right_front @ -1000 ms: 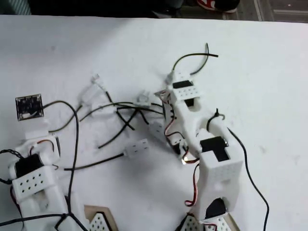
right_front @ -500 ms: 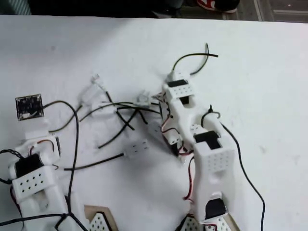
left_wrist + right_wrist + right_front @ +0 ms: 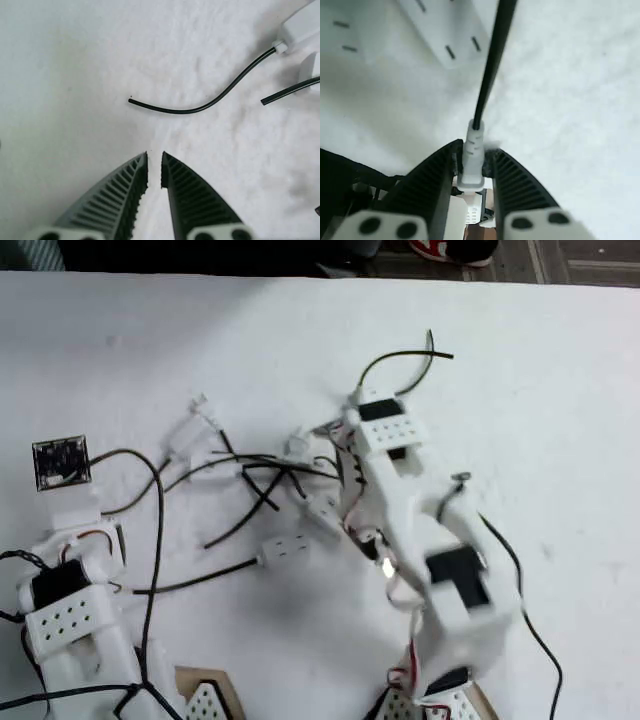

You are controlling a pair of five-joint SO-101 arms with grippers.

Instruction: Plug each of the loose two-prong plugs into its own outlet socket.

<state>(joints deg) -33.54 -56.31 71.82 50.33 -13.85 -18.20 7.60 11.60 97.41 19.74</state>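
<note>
The right arm's (image 3: 455, 585) elbow has swung out toward the table's (image 3: 560, 390) near edge. The right hand (image 3: 472, 150) stays clamped on a white plug (image 3: 471, 170), near an outlet socket (image 3: 447, 30). The left hand (image 3: 154, 167), fingers nearly together, hovers near a loose black cord (image 3: 200, 107).

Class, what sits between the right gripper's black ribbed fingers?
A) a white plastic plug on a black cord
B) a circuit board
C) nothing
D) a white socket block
A: the right gripper is shut on the white plastic plug, its black cord leading away.
</note>
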